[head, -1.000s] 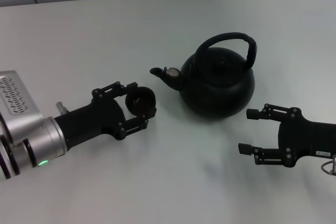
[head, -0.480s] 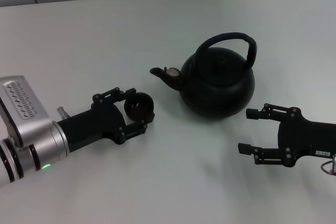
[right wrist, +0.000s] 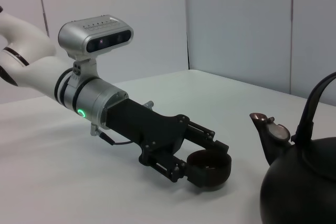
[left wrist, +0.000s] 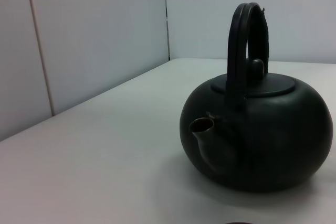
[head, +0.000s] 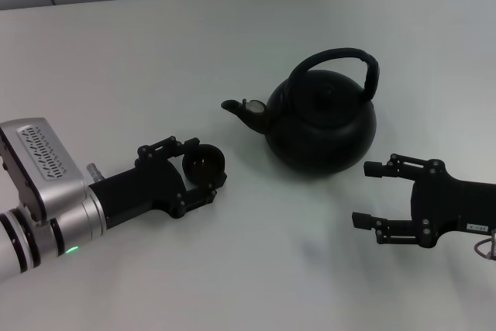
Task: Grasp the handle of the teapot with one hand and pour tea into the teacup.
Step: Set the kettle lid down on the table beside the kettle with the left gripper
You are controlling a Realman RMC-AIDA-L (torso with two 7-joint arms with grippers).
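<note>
Head view: your left claw (head: 203, 167) is clamped around the teacup (head: 204, 163), low over the tabletop (head: 155, 52). The teapot (head: 322, 123) stands beyond it, spout toward the cup, handle (head: 341, 58) untouched. Your right claw (head: 370, 194) waits open beside the pot. Risk: pouring from this spacing would likely miss the cup.

Head view looks down; both wrist views sit low, sharing the teapot (head: 322, 122) (near tabletop height).
</note>
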